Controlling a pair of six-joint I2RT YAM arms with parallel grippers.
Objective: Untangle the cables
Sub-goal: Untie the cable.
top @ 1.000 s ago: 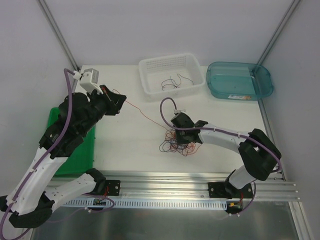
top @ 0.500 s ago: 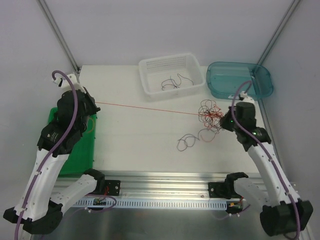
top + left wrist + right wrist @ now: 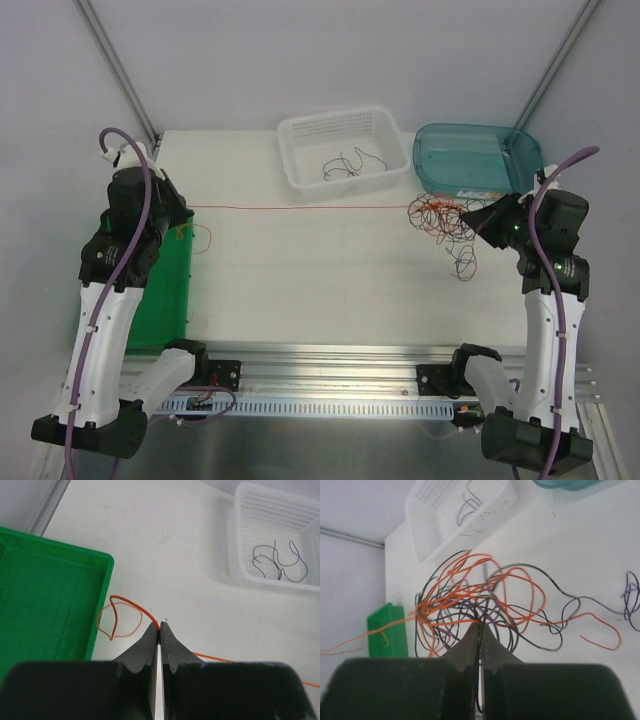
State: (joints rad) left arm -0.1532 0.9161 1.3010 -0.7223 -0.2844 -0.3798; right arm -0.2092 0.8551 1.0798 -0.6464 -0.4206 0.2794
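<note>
Your left gripper is pinched shut on a single orange strand. Your right gripper is closed too, with its tips buried in the tangle of cables. It seems to be gripping a few strands there, but the wrist view does not let you tell which.

The orange strand runs taut and almost straight just in front of the white basket, on the side nearer the arm bases. Its long axis lies left to right. The left gripper holds it well to the left of the basket, and a short curled tail lies loose past the fingertips. The tangle sits to the right of the basket and slightly in front of it, right at the right gripper.

So the strand enters the knot from its left side, pointing straight at your left arm. Any further draw should probably follow that line, with the left arm moving away from the basket and the right arm, the nearer one, anchoring the knot.
</note>
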